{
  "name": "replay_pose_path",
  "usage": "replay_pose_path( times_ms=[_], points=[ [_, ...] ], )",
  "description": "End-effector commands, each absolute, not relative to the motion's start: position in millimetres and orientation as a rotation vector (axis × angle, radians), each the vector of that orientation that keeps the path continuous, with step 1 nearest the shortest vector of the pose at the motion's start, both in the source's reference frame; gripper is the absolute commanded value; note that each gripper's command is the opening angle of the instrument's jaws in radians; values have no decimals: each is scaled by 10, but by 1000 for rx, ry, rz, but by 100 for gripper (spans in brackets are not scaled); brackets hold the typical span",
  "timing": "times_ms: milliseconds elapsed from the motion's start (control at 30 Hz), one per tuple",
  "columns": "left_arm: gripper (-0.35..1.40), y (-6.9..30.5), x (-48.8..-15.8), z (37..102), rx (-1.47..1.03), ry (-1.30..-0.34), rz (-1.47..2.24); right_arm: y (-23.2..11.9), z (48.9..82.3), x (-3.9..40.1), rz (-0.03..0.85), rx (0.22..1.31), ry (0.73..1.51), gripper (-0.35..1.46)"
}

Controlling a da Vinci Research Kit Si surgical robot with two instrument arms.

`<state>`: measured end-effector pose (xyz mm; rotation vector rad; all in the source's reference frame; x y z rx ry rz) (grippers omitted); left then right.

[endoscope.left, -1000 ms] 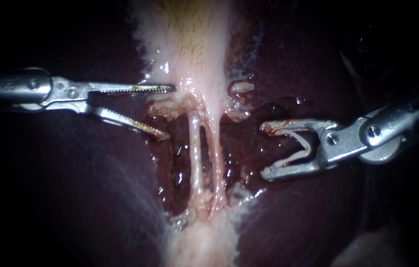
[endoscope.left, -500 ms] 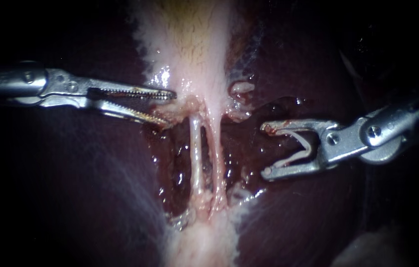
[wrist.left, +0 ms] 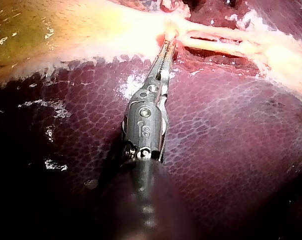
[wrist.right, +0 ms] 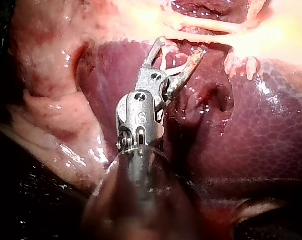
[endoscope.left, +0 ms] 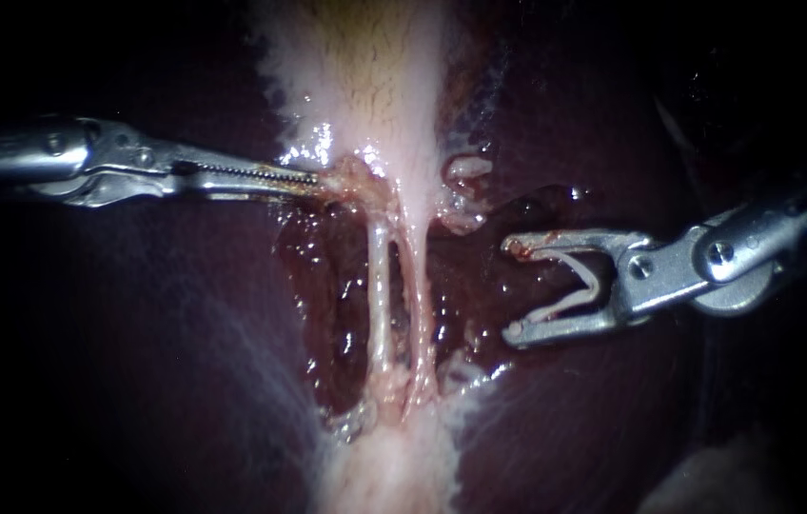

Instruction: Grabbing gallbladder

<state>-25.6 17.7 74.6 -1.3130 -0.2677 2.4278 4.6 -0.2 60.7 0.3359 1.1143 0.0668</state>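
The gallbladder (endoscope.left: 365, 86) is a pale pink band with a yellowish top, running down the middle of the endoscope view. My left instrument (endoscope.left: 320, 179) comes in from the left, and its toothed jaws are shut on the gallbladder's lower left edge, just above the two tubes (endoscope.left: 377, 295). The left wrist view shows the same grip (wrist.left: 166, 42) at the gallbladder's (wrist.left: 66, 30) pale rim. My right instrument (endoscope.left: 510, 290) hovers right of the tubes over the liver. Its jaws are open, with a pale V-shaped clip (endoscope.left: 575, 286) seated inside them. In the right wrist view these jaws (wrist.right: 173, 50) gape short of the tubes (wrist.right: 200, 25).
Dark purple liver (endoscope.left: 137, 362) lies on both sides of the gallbladder. A raw, wet red bed (endoscope.left: 337, 314) surrounds the tubes. Pale fatty tissue (endoscope.left: 394, 466) continues below them. A small pale tag (endoscope.left: 465, 169) sits right of the gallbladder's neck.
My left instrument's jaws closed from wide open onto the gallbladder's lower left edge. My right instrument stayed still.
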Motion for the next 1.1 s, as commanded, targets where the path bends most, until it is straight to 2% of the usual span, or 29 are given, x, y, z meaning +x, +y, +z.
replay_pose_path(
  times_ms=[33, 300, 467, 733, 1100],
  points=[
    [-35, 177, -255, 744, -1309, -285, 2413, -2, 607, 46, 67, 336, 1114, 50],
    [-35, 176, -240, 699, -1272, -348, 2348, -2, 606, 46, 66, 336, 1114, 50],
    [-35, 189, -227, 659, -1269, -384, 2326, -2, 606, 45, 66, 336, 1114, 50],
    [-35, 204, -210, 596, -1333, -359, 2246, -1, 608, 46, 67, 336, 1114, 50],
    [-35, 200, -211, 613, -1334, -350, 2251, -1, 607, 45, 67, 336, 1114, 50]
  ],
)
